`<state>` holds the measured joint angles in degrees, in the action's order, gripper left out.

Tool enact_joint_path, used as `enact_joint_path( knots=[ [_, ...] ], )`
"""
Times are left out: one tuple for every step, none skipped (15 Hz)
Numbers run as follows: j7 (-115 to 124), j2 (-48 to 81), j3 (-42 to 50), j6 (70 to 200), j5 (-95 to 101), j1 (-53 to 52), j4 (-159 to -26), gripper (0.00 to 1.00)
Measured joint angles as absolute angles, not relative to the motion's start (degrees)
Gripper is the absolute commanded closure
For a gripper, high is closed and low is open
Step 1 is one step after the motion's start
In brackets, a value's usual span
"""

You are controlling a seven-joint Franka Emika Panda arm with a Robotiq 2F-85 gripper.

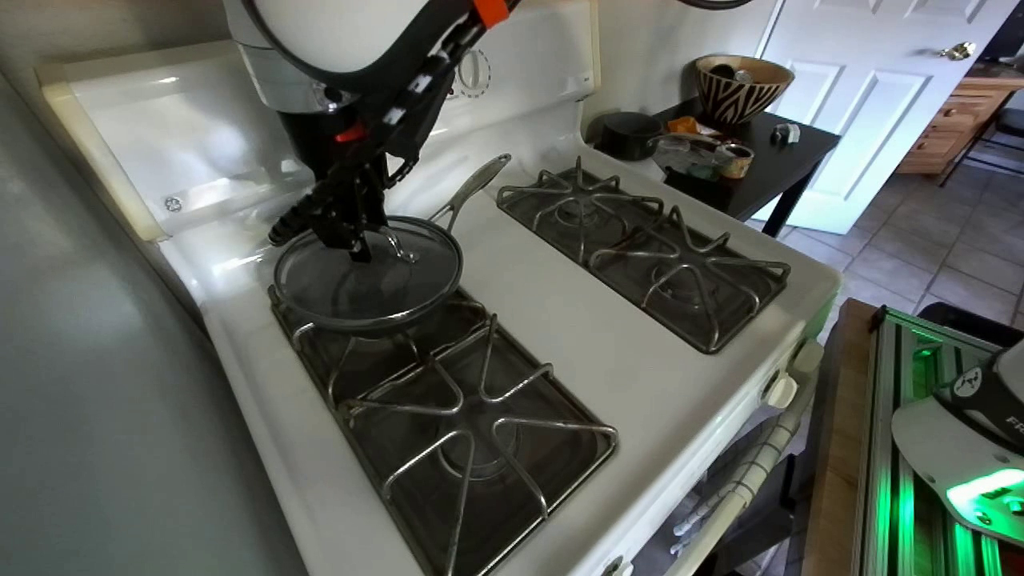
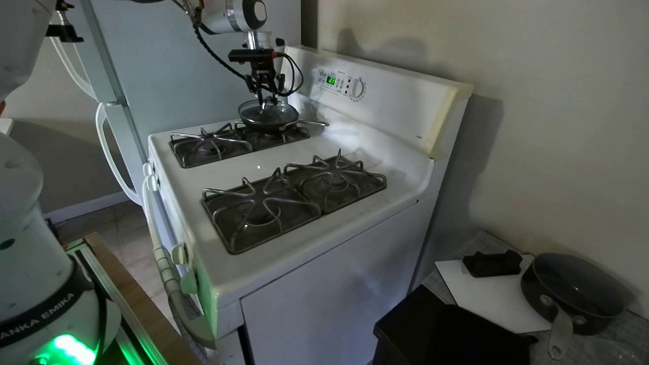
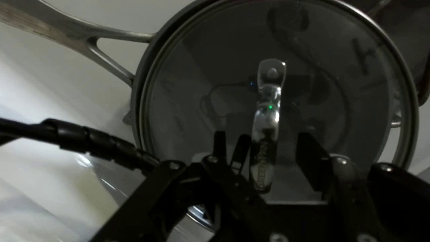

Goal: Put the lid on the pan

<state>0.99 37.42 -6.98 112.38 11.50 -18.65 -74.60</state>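
Note:
The clear glass lid (image 1: 416,292) lies over the dark pan (image 1: 370,330) on a back burner. The lid also shows in an exterior view (image 2: 285,109), above the pan's dark side (image 2: 268,126). In the wrist view the lid (image 3: 201,67) sits off-centre, away from the pan's handle (image 3: 67,30); stove shows through its far edge. I cannot tell whether it sits flat. My gripper (image 3: 262,143) is open, fingers on either side of the lid's arched metal handle (image 3: 268,101), with a gap at the right finger. In both exterior views the gripper (image 1: 360,250) (image 2: 267,103) is low over the lid.
Metal burner grates (image 1: 480,416) (image 2: 258,208) stand up from the white stove. The stove's back panel (image 2: 395,101) rises close behind the pan. A grey fridge side (image 1: 120,360) stands beside it. A dark pot (image 2: 573,289) stands on a side table.

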Motion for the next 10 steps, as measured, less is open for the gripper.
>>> enact_joint_path(
  knots=[
    [0.9,37.6,-7.0,112.4,11.4,-18.6,-74.3,0.69],
    [0.9,37.9,-7.0,112.4,11.3,-18.6,-74.0,0.76],
    [0.8,38.0,-7.0,112.4,11.2,-18.6,-73.7,0.85],
    [0.8,38.1,-7.0,112.4,11.2,-18.6,-73.4,0.96],
    [0.8,38.1,-7.0,112.4,11.2,-18.6,-73.3,1.00],
    [0.8,38.1,-7.0,112.4,11.2,-18.5,-73.2,1.00],
    [0.7,38.1,-7.0,112.4,11.1,-18.5,-73.2,1.00],
    [0.7,38.2,-7.0,112.4,11.1,-18.5,-73.2,0.98],
    [0.7,38.2,-7.0,112.4,11.1,-18.5,-73.1,0.99],
    [0.7,38.3,-7.0,112.4,11.1,-18.5,-73.1,1.00]
  ],
)
